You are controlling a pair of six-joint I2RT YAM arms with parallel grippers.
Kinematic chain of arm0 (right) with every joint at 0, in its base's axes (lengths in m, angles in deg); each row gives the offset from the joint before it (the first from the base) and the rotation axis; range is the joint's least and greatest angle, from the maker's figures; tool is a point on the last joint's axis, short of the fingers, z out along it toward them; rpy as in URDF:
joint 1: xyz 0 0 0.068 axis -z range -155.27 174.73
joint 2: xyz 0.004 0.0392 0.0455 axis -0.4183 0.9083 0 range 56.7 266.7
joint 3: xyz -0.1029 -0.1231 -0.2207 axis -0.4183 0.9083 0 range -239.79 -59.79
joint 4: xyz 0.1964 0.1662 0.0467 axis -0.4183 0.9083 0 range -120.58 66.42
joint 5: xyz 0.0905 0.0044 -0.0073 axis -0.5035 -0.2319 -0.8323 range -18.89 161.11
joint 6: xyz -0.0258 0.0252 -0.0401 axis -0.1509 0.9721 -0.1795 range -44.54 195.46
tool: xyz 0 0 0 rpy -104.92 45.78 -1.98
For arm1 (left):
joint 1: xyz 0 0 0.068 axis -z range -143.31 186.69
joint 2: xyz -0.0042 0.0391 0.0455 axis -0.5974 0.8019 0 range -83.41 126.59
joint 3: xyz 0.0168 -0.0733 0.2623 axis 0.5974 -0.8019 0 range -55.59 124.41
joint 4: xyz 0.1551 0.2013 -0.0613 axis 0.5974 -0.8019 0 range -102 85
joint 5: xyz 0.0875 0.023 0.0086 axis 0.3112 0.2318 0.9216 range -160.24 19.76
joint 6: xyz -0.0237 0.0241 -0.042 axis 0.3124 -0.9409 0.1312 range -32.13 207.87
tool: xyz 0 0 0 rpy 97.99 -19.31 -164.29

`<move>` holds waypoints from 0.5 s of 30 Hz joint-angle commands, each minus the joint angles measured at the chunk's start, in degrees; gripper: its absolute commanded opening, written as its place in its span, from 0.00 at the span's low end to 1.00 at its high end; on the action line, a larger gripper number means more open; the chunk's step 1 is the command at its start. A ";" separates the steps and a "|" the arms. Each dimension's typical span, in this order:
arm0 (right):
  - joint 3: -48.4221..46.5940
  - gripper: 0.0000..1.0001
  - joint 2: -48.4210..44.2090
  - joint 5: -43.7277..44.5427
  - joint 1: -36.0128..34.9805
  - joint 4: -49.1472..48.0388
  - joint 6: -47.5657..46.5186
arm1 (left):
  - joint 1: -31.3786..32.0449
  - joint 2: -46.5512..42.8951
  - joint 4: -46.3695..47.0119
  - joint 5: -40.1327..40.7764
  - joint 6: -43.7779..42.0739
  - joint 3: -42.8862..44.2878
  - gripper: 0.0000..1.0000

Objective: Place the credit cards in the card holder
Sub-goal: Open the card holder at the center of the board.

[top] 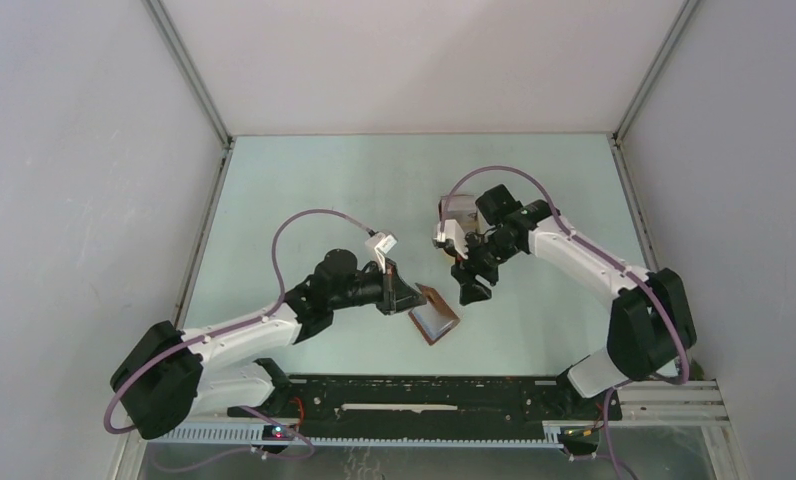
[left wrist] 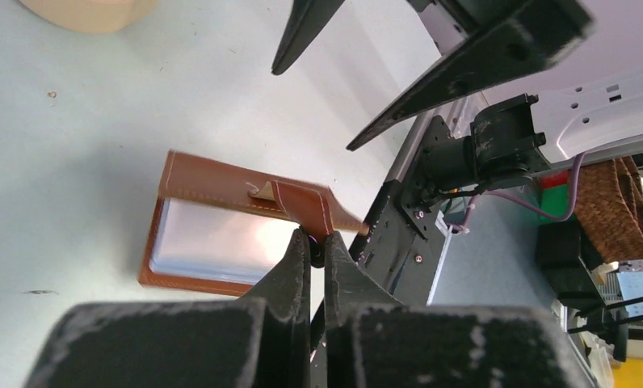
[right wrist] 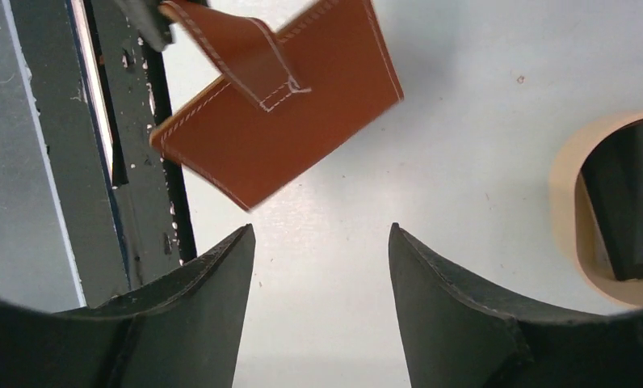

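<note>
The reddish-brown card holder [top: 435, 316] hangs in the air near the table's front edge. My left gripper [top: 406, 298] is shut on its closing strap [left wrist: 310, 212] and holds it up; a pale shiny pocket [left wrist: 221, 238] shows inside. In the right wrist view the holder [right wrist: 302, 113] is seen from its outer side. My right gripper [top: 471, 290] is open and empty, hovering just right of the holder [left wrist: 213, 182]; its fingertips [right wrist: 239, 236] are spread wide over bare table. Dark credit cards [right wrist: 635, 194] lie in a tan tray.
The tan oval tray [top: 460, 213] sits behind the right gripper, partly hidden by the right arm; its rim shows in the right wrist view [right wrist: 569, 202] and left wrist view [left wrist: 84, 14]. The black base rail [top: 424, 392] runs along the front edge close to the holder.
</note>
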 commanded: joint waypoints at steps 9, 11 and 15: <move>1.13 0.70 -2.95 -6.55 0.06 -2.97 0.16 | -0.06 1.39 2.05 1.09 3.97 0.29 0.00; 1.20 0.71 -2.61 -7.27 -0.46 -4.11 1.84 | -0.06 1.56 2.05 2.52 4.78 0.59 0.00; 1.64 0.76 -1.98 -7.53 -1.44 -7.05 6.22 | -0.08 1.48 2.95 4.38 6.35 0.49 0.00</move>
